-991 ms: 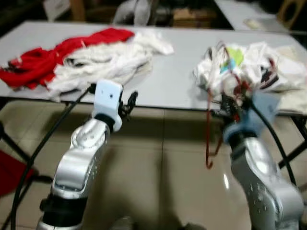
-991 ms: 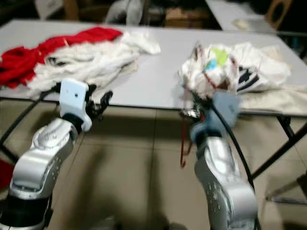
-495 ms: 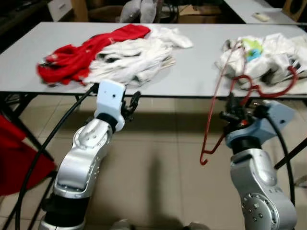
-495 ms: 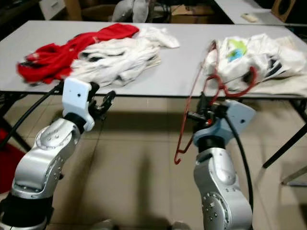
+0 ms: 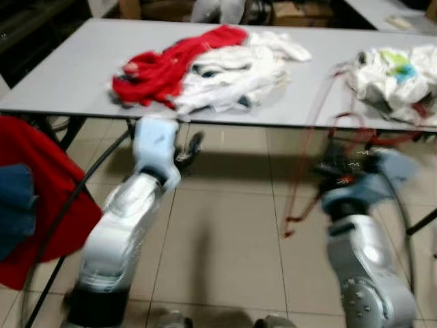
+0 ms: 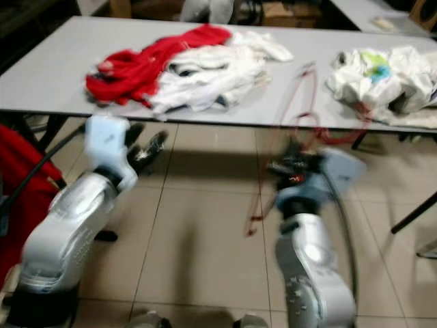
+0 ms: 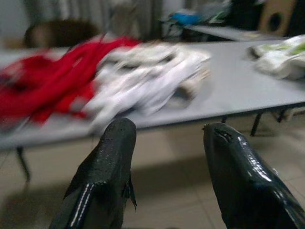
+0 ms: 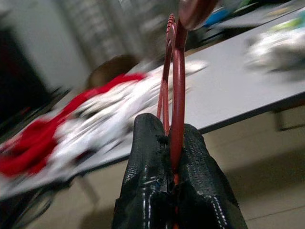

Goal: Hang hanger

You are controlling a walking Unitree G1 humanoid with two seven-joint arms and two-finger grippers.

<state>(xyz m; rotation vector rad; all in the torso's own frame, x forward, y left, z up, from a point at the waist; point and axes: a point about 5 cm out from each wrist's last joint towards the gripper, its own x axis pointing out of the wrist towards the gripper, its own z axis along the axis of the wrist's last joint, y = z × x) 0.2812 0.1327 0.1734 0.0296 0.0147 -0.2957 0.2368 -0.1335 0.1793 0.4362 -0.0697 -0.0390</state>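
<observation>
Tiled floor (image 5: 225, 232), pale beige, runs under a long grey desk (image 5: 82, 75) that spans the head views; both of those views are motion-blurred. Right gripper (image 8: 167, 138): jaws pressed tight together on a red wire hanger (image 8: 175, 90), the wire pinched between the two black fingers (image 8: 147, 157) and rising straight up out of them. In the left eye view the hanger (image 5: 311, 147) shows as a smeared red outline held in front of the desk's near edge, its lower end hanging toward the floor. Left gripper (image 7: 167, 143): jaws spread wide apart, nothing between them, held in the air short of the desk edge and pointed at the clothing. Count on the desk: two heaps. One heap of red and white garments (image 5: 205, 68) lies toward the robot's left; one white bundle with green and blue patches (image 5: 392, 72) lies toward its right, well apart from the first. One red cloth (image 5: 48, 198) with a blue piece on it hangs at the far left, below desk height.
</observation>
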